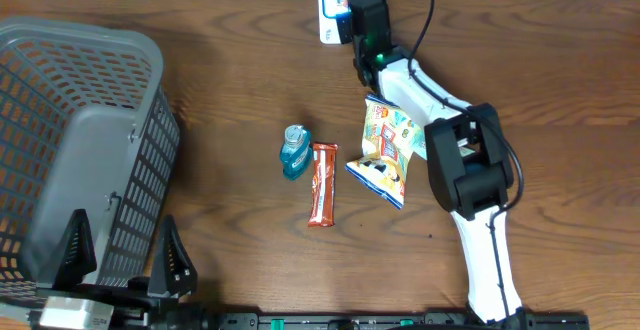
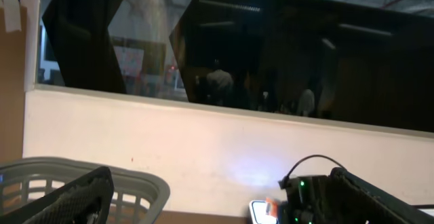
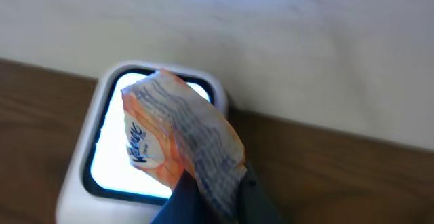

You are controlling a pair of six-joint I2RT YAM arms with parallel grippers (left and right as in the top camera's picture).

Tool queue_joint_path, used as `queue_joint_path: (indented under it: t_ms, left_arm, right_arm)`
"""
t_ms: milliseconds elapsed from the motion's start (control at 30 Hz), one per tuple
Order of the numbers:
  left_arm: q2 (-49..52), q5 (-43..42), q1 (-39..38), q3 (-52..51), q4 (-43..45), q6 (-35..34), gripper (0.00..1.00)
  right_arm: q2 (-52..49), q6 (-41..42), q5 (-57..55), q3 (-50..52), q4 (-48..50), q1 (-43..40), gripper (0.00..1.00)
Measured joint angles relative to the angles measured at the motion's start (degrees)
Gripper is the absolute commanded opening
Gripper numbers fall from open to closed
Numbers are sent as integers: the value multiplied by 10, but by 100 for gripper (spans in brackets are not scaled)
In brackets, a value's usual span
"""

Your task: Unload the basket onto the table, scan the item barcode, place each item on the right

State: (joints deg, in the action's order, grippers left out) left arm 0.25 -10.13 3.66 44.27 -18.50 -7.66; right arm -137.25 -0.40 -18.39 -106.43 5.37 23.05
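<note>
Kleenex tissue pack (image 3: 180, 146), pinched over lit scanner (image 3: 108, 163)

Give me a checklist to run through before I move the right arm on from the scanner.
1. Right hand shut on the tissue pack: ok.
2. Pack held over the lit window of the scanner: ok.
3. Barcode facing the window: cannot tell, the pack's underside is hidden.
4. Left hand open, holding nothing, down by the basket, far from the scanner: ok.
5. Bottle, snack bar and chip bag lying mid-table, apart from the scanner: ok.
</note>
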Motion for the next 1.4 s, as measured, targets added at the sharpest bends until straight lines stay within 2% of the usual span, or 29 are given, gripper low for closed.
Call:
queue_joint_path:
  t_ms: [367, 467, 633, 733, 967, 1167, 1333, 1400]
  left_arm:
    - [0, 0, 0, -1, 40, -1, 99]
    - [0, 0, 0, -1, 55, -11, 99]
    - [0, 0, 0, -1, 56, -50, 99]
    - [0, 0, 0, -1, 55, -68, 99]
    - [0, 0, 0, -1, 55, -86, 99]
    - [0, 0, 0, -1, 55, -89, 99]
    - [0, 0, 0, -1, 43, -89, 99]
    - [0, 0, 0, -1, 37, -89, 99]
  right_arm:
    - [238, -3, -203, -9, -331, -28, 1]
    - [292, -3, -256, -19, -436, -82, 1]
    - [294, 12, -283, -13, -538, -200, 1]
    - [285, 32, -278, 21, -541, -286, 1]
    - [281, 56, -196, 130, -472, -466, 1]
    - [279, 61, -169, 218, -400, -584, 1]
    - [279, 63, -143, 236, -366, -659, 2]
    - [279, 63, -131, 236, -351, -679, 6]
